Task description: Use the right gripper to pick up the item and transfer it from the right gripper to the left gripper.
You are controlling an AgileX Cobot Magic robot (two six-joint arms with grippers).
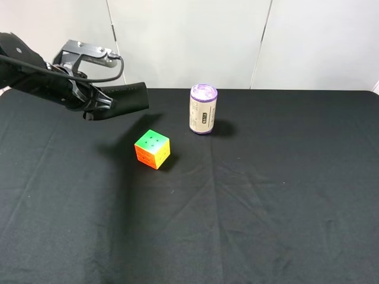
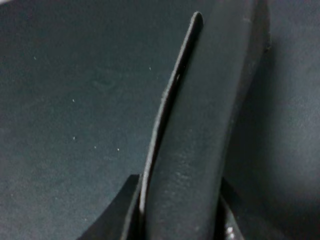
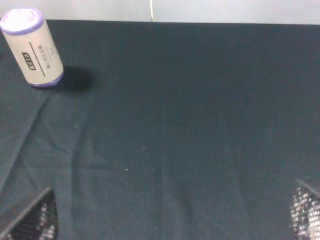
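Nearest the camera, only the bare black cloth of the surface is seen. The right hand is not caught by the high view. In its own view its fingertips are set wide apart with nothing between them.

Farther in, a multicoloured cube is noted, and beyond it a purple-lidded cylinder, standing on end.

At the far left the black pouch is held clear of the surface, roughly level. The left hand is closed on one end of it, and the other end projects free toward the cylinder. The transfer is therefore judged done.

The pouch is judged light, soft and matte. Slipping is thought unlikely, but sagging or folding is to be expected under a hard squeeze. A hold across the flat faces near one end, as here, is judged sound. A pinch on the thin edge is not advised.
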